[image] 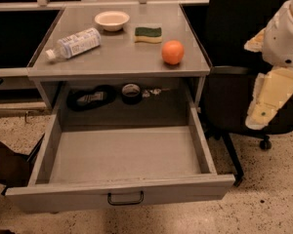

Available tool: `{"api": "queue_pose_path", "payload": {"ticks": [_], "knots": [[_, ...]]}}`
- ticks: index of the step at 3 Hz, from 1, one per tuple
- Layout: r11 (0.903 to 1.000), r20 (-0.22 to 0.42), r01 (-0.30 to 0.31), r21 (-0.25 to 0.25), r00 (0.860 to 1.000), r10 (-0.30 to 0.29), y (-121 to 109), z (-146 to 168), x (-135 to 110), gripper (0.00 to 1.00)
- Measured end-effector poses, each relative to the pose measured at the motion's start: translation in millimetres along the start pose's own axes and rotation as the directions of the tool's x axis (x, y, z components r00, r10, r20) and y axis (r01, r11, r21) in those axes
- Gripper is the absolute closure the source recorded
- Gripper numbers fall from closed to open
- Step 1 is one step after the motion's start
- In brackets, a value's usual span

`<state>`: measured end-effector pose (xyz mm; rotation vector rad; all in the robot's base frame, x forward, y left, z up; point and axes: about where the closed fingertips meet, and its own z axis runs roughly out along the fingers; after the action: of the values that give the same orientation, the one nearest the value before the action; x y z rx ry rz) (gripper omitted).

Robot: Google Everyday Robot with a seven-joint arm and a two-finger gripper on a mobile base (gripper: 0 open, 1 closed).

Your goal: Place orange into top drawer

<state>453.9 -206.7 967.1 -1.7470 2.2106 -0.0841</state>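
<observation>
Tool [269, 96] far right, arm [289, 35] edge-cropped.

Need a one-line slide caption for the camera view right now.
Orange sits on the tabletop, top drawer open below, gripper hanging off to the right.

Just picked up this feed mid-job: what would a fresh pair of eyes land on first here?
The top drawer is pulled wide open across the lower half of the view, with a roll of tape and a black item lying at its back. The bright orange sits on the table near its right front corner, just in front of the sponge. The gripper hangs at the far right, beside the table and apart from the orange.
</observation>
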Motion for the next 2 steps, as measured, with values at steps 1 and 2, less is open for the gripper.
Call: {"api": "queue_pose_path", "payload": {"ticks": [1,2], "knots": [[0.9991,0.061,0.041,0.009,0.997,-0.041,-40.4,35.6,-34.6,0.00],[0.9993,0.127,0.038,0.006,0.991,-0.039,-88.2,92.3,-70.9,0.00]]}}
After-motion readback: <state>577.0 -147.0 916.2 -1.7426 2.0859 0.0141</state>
